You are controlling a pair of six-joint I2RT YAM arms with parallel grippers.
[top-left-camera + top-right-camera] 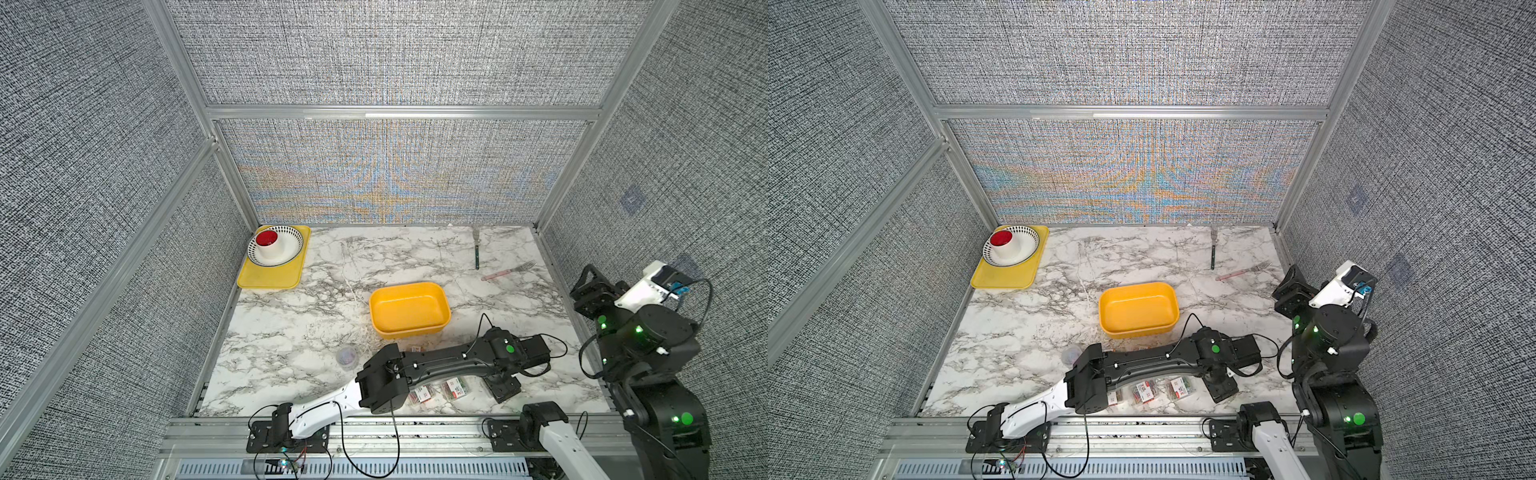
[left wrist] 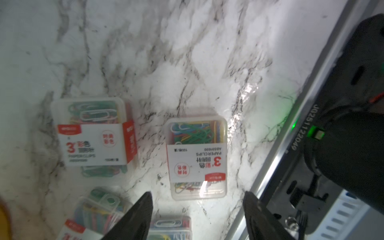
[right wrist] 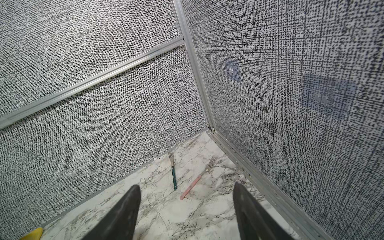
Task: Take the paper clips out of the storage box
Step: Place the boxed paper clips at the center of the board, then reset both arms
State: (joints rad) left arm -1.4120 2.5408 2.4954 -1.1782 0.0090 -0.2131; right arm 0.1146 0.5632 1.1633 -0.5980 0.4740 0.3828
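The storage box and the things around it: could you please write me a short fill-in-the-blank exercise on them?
1. In both top views the storage box is ___ inside.
2. The white cup stands in a dotted bowl on the flat ___ tray.
3. The green-handled fork lies beside a second fork whose handle is ___.
4. The left tool stands ___, gripping nothing, with a paper clip box lying just past its tips.

Missing words: empty; yellow; pink; open.
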